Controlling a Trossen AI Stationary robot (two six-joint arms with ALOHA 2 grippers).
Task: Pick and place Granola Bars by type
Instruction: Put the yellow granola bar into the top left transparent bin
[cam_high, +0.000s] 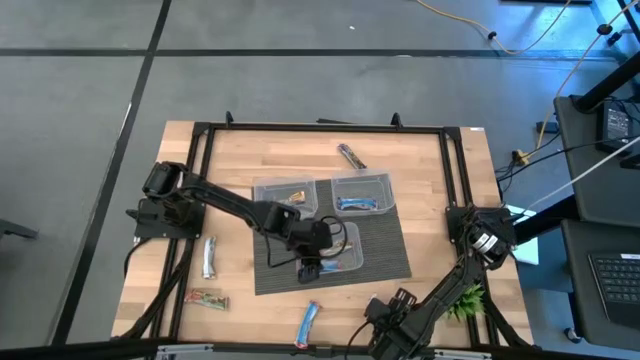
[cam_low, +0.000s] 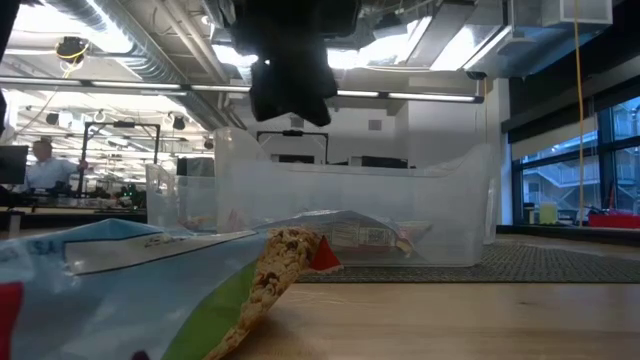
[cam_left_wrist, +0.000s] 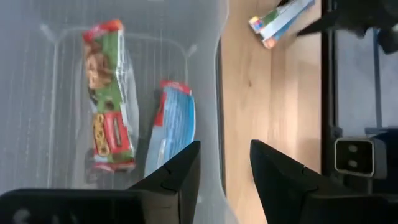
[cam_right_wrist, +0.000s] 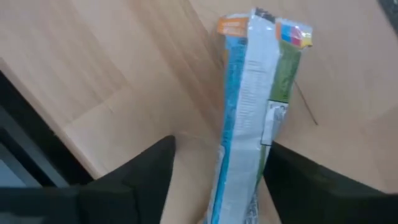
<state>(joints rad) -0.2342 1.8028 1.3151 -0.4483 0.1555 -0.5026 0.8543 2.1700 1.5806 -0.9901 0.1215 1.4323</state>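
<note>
My left gripper (cam_high: 308, 262) (cam_left_wrist: 224, 149) is open above the near clear tub (cam_high: 335, 255). Its fingers straddle the tub's wall (cam_left_wrist: 219, 93) from above. Inside lie a green-red bar (cam_left_wrist: 106, 99) and a blue bar (cam_left_wrist: 174, 124). My right gripper (cam_high: 375, 312) (cam_right_wrist: 221, 146) is open and low over the table's near edge. Its fingers stand on either side of a blue bar (cam_right_wrist: 255, 93) (cam_high: 308, 325) that lies flat on the wood. Another blue bar, loose to the left of it, fills the low view's foreground (cam_low: 150, 265). My right gripper has one finger (cam_right_wrist: 143, 180) on each side of the blue bar's near end (cam_right_wrist: 239, 180), coming low along the table with the bar lying lengthwise between them. I cannot tell whether either finger touches the wrapper.
Two more clear tubs sit on the grey mat's far part, one with a red-brown bar (cam_high: 290, 196) and one with a blue bar (cam_high: 357, 204). Loose bars: silver (cam_high: 350, 155), silver (cam_high: 209, 257), green-red (cam_high: 207, 298), blue. A small plant (cam_high: 465, 300) stands near the right arm's base.
</note>
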